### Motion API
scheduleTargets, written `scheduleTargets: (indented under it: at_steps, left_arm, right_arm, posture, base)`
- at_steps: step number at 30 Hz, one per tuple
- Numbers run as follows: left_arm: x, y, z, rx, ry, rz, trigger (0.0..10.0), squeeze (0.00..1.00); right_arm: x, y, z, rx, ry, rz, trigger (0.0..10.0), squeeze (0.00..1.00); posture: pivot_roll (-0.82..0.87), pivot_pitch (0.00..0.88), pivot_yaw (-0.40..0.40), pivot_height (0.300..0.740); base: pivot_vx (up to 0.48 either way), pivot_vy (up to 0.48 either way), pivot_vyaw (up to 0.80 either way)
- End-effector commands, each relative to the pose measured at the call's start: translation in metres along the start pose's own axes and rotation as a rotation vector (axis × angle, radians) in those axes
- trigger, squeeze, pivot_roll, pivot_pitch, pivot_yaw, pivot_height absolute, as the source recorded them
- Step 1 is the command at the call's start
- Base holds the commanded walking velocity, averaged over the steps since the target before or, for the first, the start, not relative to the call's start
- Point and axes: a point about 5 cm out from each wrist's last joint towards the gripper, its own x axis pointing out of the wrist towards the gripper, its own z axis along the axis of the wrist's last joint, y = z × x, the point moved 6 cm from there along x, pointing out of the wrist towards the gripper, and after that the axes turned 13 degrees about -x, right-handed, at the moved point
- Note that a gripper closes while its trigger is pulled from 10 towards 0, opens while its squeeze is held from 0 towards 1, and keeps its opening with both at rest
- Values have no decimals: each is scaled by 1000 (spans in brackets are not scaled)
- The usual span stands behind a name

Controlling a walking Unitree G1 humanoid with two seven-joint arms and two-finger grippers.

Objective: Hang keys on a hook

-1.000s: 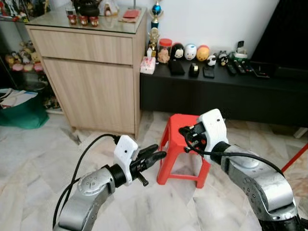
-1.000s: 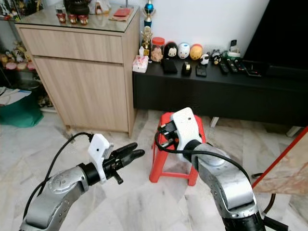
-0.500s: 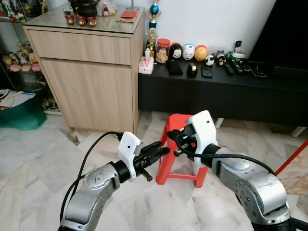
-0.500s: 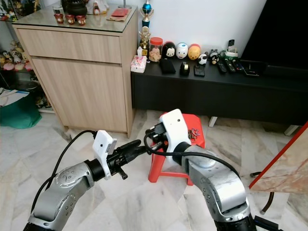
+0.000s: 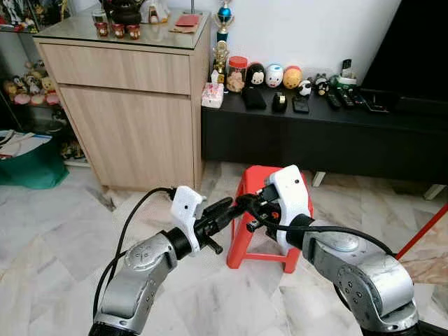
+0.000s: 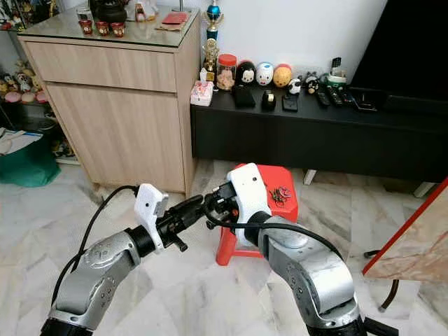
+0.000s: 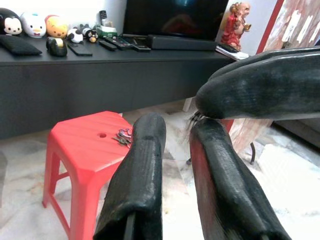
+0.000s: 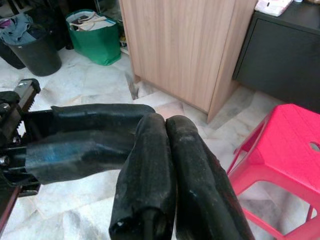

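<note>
A small bunch of keys [image 6: 282,193] lies on top of a red plastic stool [image 6: 288,176], and it also shows past the left fingers as keys [image 7: 123,136]. Both arms are raised in front of the stool. My left gripper [image 5: 234,204] points right with a narrow gap between its fingers and nothing in it. My right gripper [image 6: 210,203] points left with its fingers pressed together, holding keys at their tips. The two grippers' tips meet or overlap above the floor, to the left of the stool and well short of the keys on it. The right fingers [image 7: 250,90] cross just past the left fingertips.
A wooden cabinet [image 5: 133,105] stands at the back left. A low black bench [image 5: 329,133] with figurines and remotes runs along the wall behind the stool. A green bag [image 5: 31,164] sits far left and a red-edged board [image 6: 420,238] leans at the right. The floor is marble tile.
The right gripper has swung left and the left gripper has moved toward it, so their tips now meet. The keys, hidden behind the right gripper a second ago, now show on the stool.
</note>
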Motion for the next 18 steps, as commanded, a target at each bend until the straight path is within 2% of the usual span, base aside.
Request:
scheduleTargets:
  at_steps: [1, 8, 18]
  left_arm:
    - [0, 0, 1, 20, 0, -1, 10000, 0]
    - [2, -2, 2, 26, -1, -16, 10000, 0]
    - [5, -18, -4, 35, 42, -102, 10000, 0]
  right_arm:
    - [-5, -2, 5, -16, -14, -13, 10000, 0]
    - [-4, 0, 3, -8, -3, -8, 10000, 0]
    - [-5, 0, 0, -5, 12, -9, 10000, 0]
  posture:
    - [-1, 0, -111, 722]
    - [2, 0, -114, 722]
    - [0, 0, -116, 722]
  base:
    - [0, 0, 0]
    - [0, 0, 0]
    - [0, 0, 0]
